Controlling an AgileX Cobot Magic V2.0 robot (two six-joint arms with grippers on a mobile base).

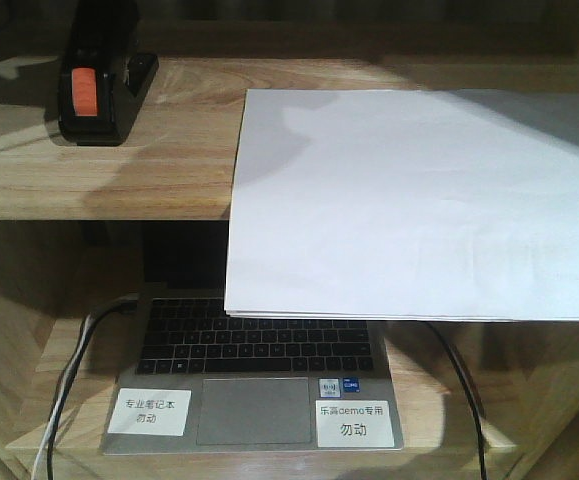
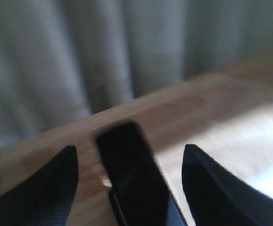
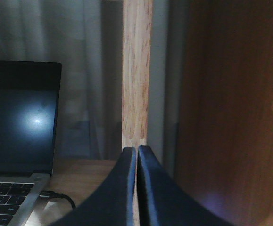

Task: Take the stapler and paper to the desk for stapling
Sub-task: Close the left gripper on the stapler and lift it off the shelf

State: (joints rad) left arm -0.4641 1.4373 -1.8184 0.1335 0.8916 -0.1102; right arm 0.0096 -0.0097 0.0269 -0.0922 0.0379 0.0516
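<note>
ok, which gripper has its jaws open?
The left gripper: jaws wide apart, one on either side of the stapler. The right gripper has its jaws pressed shut, holding nothing.

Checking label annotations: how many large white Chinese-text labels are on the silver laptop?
2. One white rectangular label sits left of the grey trackpad, the other right of it. The overhanging white paper sheets may hide others.

Grey curtain [image 2: 56, 61], wooden upright [image 3: 136, 70], dim light
</note>
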